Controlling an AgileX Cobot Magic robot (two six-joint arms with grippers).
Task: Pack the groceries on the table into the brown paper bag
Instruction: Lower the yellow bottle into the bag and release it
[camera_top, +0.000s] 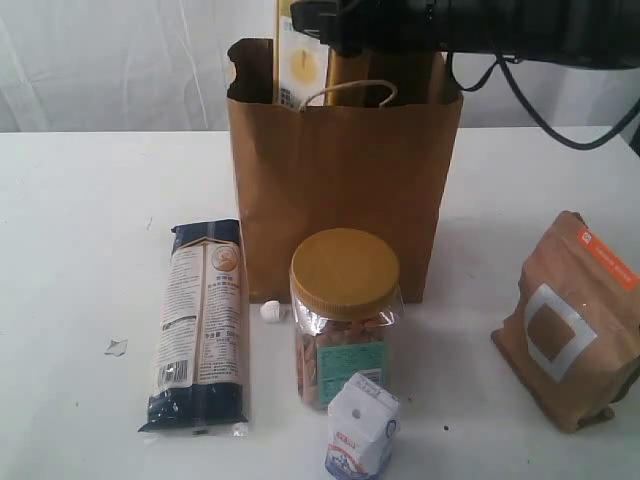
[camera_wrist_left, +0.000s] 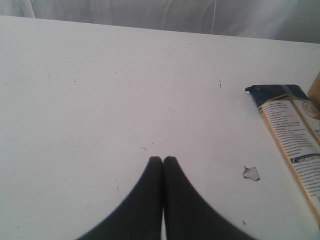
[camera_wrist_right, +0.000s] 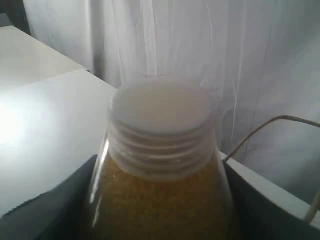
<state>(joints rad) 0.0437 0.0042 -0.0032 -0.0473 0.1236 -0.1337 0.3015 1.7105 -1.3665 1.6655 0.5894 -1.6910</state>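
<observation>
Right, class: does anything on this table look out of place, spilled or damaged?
Two stray bits: a torn whitish scrap lies on the table left of the pasta packet, and a small white lump sits at the foot of the brown paper bag. Neither looks like a grocery. Nothing appears spilled.

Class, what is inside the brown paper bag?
An orange-yellow bottle pokes out of the brown paper bag, held by the right end effector. The bag's walls hide anything deeper.
</observation>
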